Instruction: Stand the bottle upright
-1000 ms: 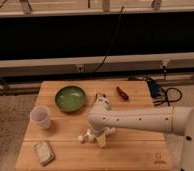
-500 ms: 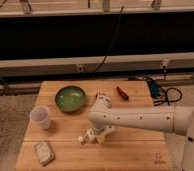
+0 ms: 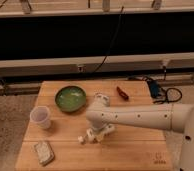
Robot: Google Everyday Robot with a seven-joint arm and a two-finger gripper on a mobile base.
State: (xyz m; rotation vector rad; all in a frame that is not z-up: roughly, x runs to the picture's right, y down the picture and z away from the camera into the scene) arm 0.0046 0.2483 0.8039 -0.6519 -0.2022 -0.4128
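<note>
Hardly anything has moved in the last second: the gripper [image 3: 91, 136] hangs at about the same spot as before, low over the middle of the desk [image 3: 135, 150] and somewhat nearer the front edge. The pale arm [image 3: 140, 118] reaches in from the right side just as it did. Whether the gripper is open or closed I cannot tell from where I stand, nor whether it has hold of anything.

A flat, greyish block lies near the front left corner, slanted to the desk's edges. It is well apart from the gripper, with bare wood between them.

A translucent white cup [image 3: 41, 117] stands upright near the left edge, between the block and the green bowl [image 3: 71, 98]. That bowl sits toward the back edge, left of the middle. A small dark red object [image 3: 122, 93] lies near the back edge, right of the middle.

Just behind the arm's bend shows a small whitish thing [image 3: 102, 98]; I cannot make out what it is.
</note>
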